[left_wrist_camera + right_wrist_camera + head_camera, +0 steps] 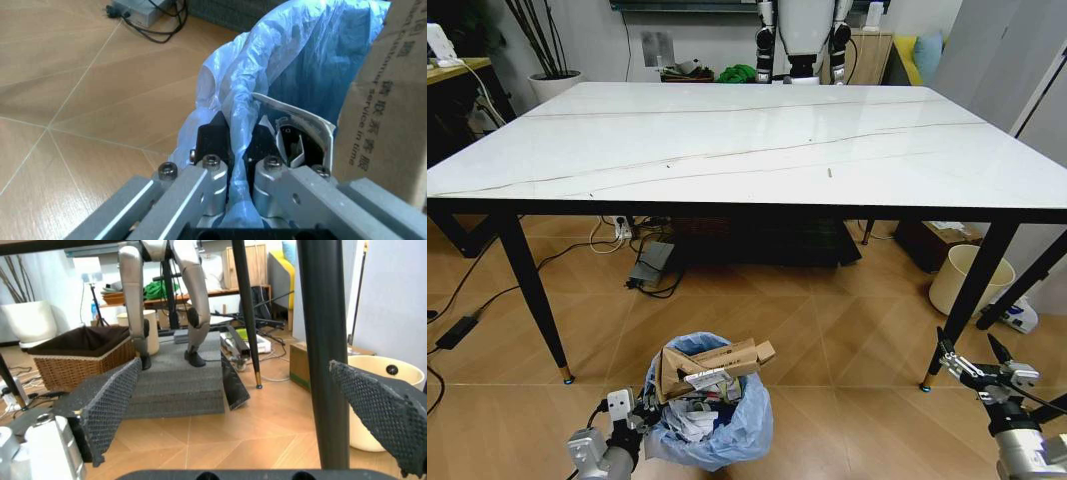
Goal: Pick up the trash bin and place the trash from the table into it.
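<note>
The trash bin (717,425), lined with a crinkled light blue bag, stands on the floor in front of the table (747,140). Trash sits in it: a brown cardboard box (712,365) on top of white papers (689,415). My left gripper (634,408) is shut on the bag's near-left edge. In the left wrist view its fingers (217,137) pinch the blue bag (280,65), with the brown cardboard box (393,100) beside them. My right gripper (969,348) hangs open at low right, next to a black table leg (975,290).
A cream unlined bin (962,280) stands under the table's right side. Cables and a power strip (652,262) lie on the wooden floor beneath it. In the right wrist view the table leg (323,355) stands between my open pads (107,405). A wicker basket (80,352) sits beyond.
</note>
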